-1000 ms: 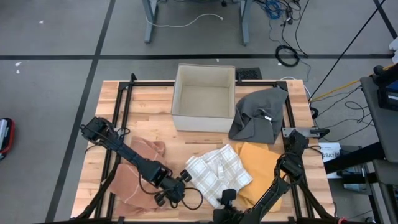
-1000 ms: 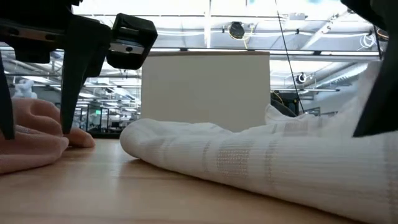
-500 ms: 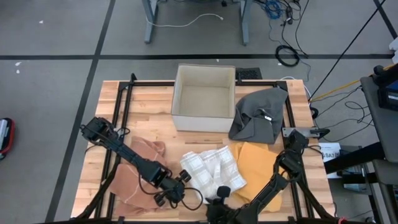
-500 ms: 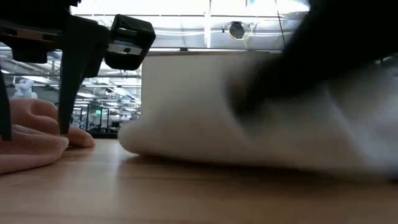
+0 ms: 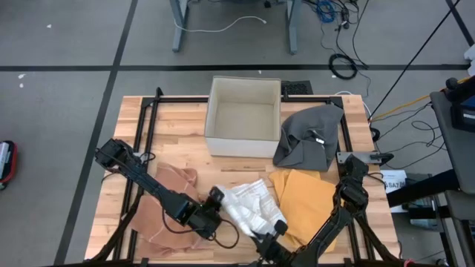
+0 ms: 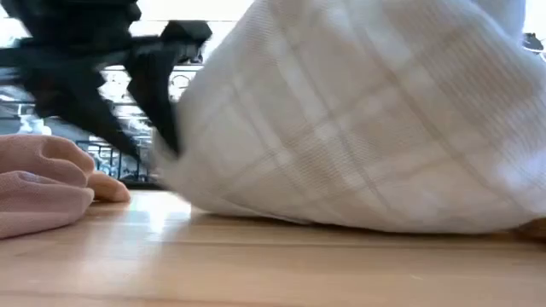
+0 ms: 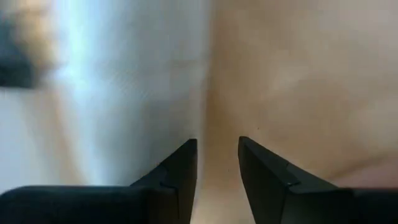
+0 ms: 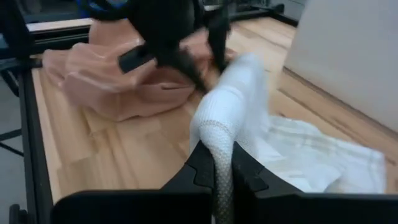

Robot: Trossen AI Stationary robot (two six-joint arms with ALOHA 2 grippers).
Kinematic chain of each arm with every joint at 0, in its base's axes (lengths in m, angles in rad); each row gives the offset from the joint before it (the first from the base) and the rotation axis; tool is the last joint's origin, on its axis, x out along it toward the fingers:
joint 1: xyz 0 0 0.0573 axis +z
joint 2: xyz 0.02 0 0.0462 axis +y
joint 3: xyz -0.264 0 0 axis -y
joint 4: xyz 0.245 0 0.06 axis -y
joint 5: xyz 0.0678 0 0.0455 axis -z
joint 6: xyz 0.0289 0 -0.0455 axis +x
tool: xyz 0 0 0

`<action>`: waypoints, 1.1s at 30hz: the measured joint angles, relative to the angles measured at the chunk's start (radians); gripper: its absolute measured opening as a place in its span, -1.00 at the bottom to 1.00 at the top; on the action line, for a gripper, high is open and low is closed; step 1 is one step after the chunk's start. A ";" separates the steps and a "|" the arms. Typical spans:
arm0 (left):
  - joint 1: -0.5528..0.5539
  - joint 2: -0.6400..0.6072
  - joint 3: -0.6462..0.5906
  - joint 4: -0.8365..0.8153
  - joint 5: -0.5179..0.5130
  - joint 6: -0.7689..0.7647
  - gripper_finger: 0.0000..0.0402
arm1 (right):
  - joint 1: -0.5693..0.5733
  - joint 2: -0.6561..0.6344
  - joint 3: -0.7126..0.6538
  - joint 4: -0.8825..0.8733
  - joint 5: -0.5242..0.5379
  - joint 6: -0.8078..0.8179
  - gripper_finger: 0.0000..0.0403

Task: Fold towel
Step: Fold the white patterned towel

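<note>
**Towel gathered up: right tool now clamped on a fold**

Desk (image 5: 178,141) first: the wooden top carries a white open box (image 5: 243,117) at the back, a grey cloth (image 5: 308,137) beside it to the right, a mustard cloth (image 5: 308,200) in front of that, and a pink cloth (image 5: 159,211) at the front left. Between the pink and mustard cloths lies the white checked towel (image 5: 249,208), the piece being folded.

A second ago the towel lay spread and flat, reaching over the mustard cloth's near edge. Now it is bunched into a narrower heap, and from table height it rises as a tall white mound (image 6: 358,119) that fills most of the view. The right tool (image 8: 214,171), open a second ago, has shut on a pinched ridge of the towel's edge; its wrist view shows cloth held between the two fingers and lifted off the wood. The left tool (image 7: 217,155) has shifted in to the towel's left edge, its fingers partly apart with only a narrow gap, and whether it holds cloth I cannot tell.

By my reading, the first fold is under way: a corner is caught and being carried over.

Room is tight. The pink cloth sits just beside the towel on the left, the mustard cloth touches it on the right, and the desk's front edge is near. Bare wood lies between the towel and the box, the likeliest place to lay the fold down.
</note>
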 joint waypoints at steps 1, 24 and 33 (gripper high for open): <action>-0.007 -0.010 0.000 -0.013 -0.071 -0.003 -0.38 | 0.005 0.003 0.000 -0.019 -0.002 0.031 -0.98; -0.057 -0.045 0.000 -0.090 -0.122 0.061 -0.32 | 0.030 0.004 0.000 -0.055 -0.063 0.091 -0.97; 0.024 -0.045 0.000 -0.047 -0.020 0.114 0.20 | 0.032 0.004 0.000 -0.040 -0.078 0.091 -0.96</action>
